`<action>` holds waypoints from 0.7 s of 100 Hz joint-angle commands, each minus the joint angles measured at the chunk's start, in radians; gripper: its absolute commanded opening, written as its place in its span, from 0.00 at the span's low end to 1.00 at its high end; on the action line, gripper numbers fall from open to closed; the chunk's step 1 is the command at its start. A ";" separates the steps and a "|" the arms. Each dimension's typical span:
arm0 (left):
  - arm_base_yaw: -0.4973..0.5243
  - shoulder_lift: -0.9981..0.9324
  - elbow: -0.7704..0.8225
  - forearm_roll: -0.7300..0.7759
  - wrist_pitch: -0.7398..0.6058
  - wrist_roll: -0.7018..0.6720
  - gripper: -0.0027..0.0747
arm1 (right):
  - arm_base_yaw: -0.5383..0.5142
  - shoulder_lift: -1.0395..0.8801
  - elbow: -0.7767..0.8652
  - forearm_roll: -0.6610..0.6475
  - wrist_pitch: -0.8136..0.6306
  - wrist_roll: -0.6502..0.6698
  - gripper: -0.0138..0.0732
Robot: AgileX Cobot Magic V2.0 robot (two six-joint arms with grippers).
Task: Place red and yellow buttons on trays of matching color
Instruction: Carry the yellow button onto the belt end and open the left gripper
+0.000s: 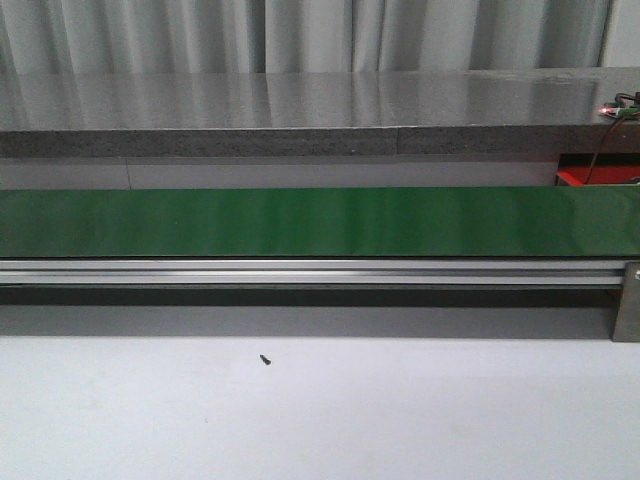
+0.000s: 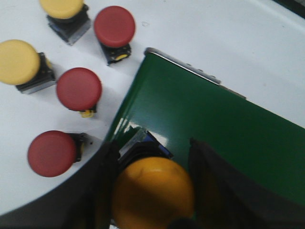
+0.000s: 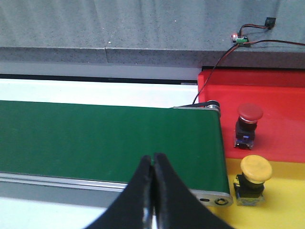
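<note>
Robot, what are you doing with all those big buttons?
I'm sorting buttons by color. My left gripper holds a yellow button at the end of the green belt; three red and two yellow ones wait beside it. At the far end, one red button stands on the red tray, one yellow on the yellow tray. My right gripper is shut, empty.

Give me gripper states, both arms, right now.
Left gripper: shut on a yellow button, over the end of the green belt.
Right gripper: shut, fingers together, holding nothing.
</note>
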 commanded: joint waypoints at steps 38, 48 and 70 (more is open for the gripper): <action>-0.065 0.044 -0.025 -0.043 -0.004 0.003 0.25 | 0.000 -0.001 -0.028 0.024 -0.072 -0.002 0.02; -0.065 0.044 -0.030 -0.045 -0.007 0.018 0.39 | 0.000 -0.001 -0.028 0.024 -0.072 -0.002 0.02; -0.065 0.022 -0.031 -0.067 -0.006 0.063 0.75 | 0.000 -0.001 -0.028 0.024 -0.072 -0.002 0.02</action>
